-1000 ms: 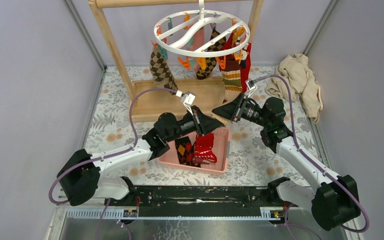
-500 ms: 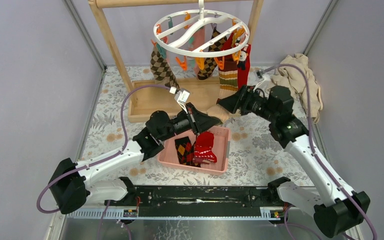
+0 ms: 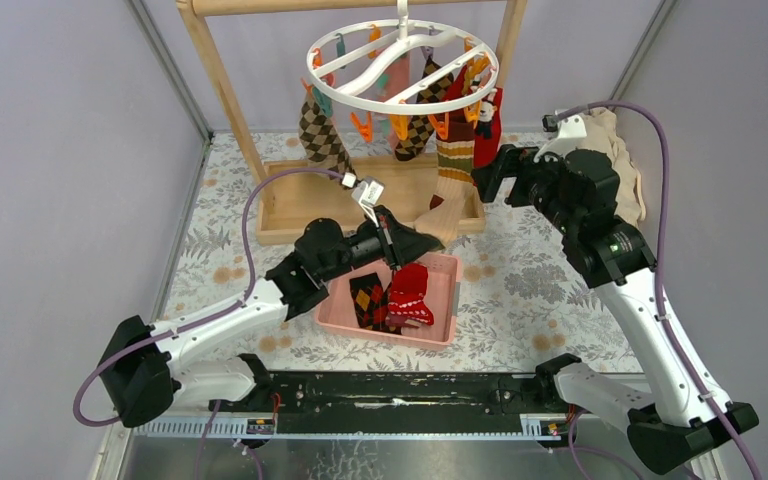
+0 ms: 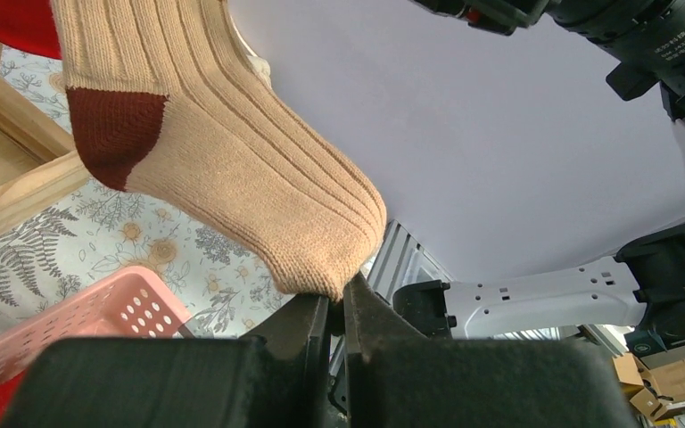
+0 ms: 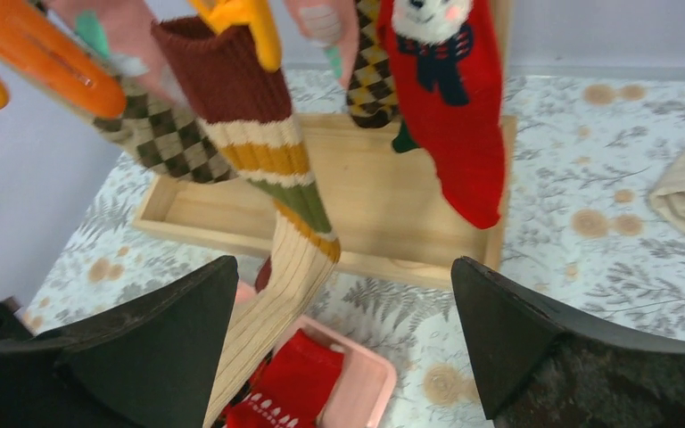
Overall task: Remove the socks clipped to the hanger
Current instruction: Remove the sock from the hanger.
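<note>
The white ring hanger (image 3: 403,65) hangs from the wooden rack with several socks clipped to it. A striped sock with a beige foot (image 3: 457,150) (image 5: 268,169) hangs from a yellow-orange clip (image 5: 241,22). My left gripper (image 3: 430,238) (image 4: 337,299) is shut on that sock's toe (image 4: 232,152), pulling the foot toward the pink basket (image 3: 452,300). My right gripper (image 3: 498,170) (image 5: 343,267) stands wide open to the right of the hanger, holding nothing. A red bear sock (image 5: 446,107) and brown argyle socks (image 3: 320,135) also hang there.
The pink basket holds a red sock (image 3: 410,292) and a dark argyle sock (image 3: 368,300). The wooden rack's post (image 3: 225,90) and base tray (image 3: 300,205) stand behind it. A beige cloth heap (image 3: 600,160) lies at the back right.
My right gripper has opened wide and risen up and to the right, away from the striped sock. My left gripper has pulled back slightly, keeping its pinch on the toe.
</note>
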{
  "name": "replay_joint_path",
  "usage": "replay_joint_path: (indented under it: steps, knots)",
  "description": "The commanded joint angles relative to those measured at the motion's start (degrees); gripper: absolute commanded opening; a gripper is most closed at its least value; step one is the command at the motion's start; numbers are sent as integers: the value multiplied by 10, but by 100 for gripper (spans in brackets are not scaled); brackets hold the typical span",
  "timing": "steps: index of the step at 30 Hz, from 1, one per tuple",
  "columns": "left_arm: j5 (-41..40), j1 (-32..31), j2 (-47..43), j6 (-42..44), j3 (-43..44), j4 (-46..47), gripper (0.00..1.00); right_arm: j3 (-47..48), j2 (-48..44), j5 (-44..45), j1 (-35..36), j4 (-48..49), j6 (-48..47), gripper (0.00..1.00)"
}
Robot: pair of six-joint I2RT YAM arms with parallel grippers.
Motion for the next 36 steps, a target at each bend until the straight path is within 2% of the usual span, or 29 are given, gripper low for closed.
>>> replay_joint_path:
  steps: [1,4,7,26,36]
  knots:
    - [-5,-5,4,14,35,4,10,41,14,72,3,44,-55,93]
    - [-8,-6,11,14,49,-9,10,63,32,87,4,67,-66,84]
    - [-13,-7,17,13,62,-23,10,89,52,99,5,81,-72,79]
    - [-24,-8,46,10,100,-60,9,194,145,165,73,117,-106,76]
    - [-27,-9,47,15,104,-71,9,203,172,193,77,140,-106,73]
